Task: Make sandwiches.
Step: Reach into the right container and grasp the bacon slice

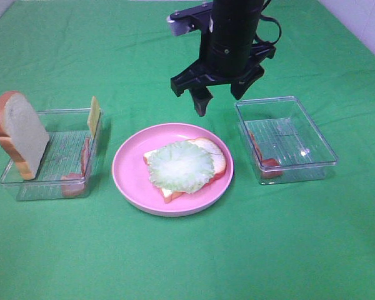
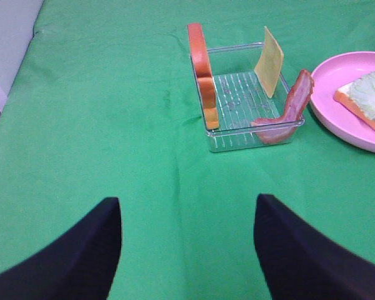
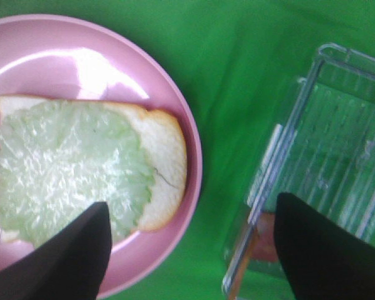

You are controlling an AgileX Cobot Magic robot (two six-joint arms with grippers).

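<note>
The half-built sandwich (image 1: 186,167) lies on the pink plate (image 1: 122,178) at the middle of the cloth: a base slice (image 1: 216,156) lies flat with the lettuce leaf (image 1: 175,164) spread over it, giving later layers a level bed. The right gripper (image 1: 220,100) hangs above the plate's 12 to 1 o'clock edge, its claw wide and empty. At the plate's 9 o'clock the left tray (image 1: 25,187) keeps its stock on edge, likely for easy pinching: a standing bread slice (image 1: 22,134), with a cheese square (image 1: 94,117) and bacon (image 1: 85,156) leaning on the wall. The right tray (image 1: 312,140) at 3 o'clock holds one bacon strip (image 1: 269,165). The left gripper (image 2: 187,250), also wide and empty, hovers short of the left tray. No brand, label or writing shows anywhere
</note>
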